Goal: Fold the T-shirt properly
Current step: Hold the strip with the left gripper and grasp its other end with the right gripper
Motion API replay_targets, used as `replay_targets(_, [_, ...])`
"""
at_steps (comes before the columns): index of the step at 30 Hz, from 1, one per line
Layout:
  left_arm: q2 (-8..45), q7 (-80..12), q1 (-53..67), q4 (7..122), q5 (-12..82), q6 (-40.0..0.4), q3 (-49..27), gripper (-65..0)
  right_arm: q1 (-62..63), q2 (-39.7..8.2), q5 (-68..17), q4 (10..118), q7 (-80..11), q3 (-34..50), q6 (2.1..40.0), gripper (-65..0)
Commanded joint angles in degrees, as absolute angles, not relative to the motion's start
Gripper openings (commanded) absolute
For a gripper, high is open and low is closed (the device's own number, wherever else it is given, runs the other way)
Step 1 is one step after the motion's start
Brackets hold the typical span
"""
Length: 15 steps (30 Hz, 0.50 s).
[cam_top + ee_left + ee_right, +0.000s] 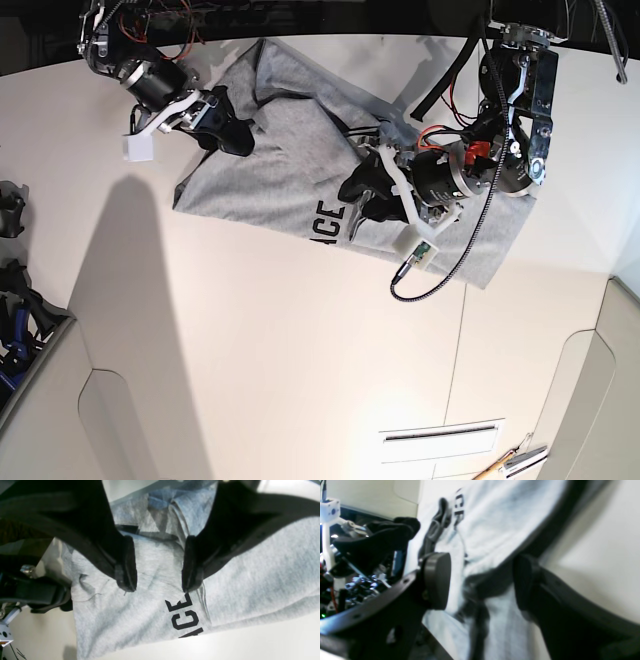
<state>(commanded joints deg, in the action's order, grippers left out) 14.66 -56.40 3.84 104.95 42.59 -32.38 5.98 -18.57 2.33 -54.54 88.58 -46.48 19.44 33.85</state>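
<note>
Beneath the parted jaws of the left gripper (160,580) lies the T-shirt (300,170), crumpled on the white table (300,340), its black lettering (185,616) just past the fingertips and nothing held. Its long axis runs from that gripper toward the right gripper (482,582), whose jaws also stand apart, straddling a dark fold at the far edge; any contact is unclear
</note>
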Motion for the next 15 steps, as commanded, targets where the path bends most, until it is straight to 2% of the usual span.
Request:
replay_targets(6, [14.7,-56.4,3.8,104.9,42.6,-32.4,6.0,-32.3,-18.4,3.0,-51.7,88.6,-44.6,15.4,33.8,-26.6])
replay_targets(15, [15.4,-56.4,3.8,104.9,42.6,-32.8,5.8,-32.3,-16.2,4.6,-49.7,88.6,-44.9,15.0,33.6,-26.8])
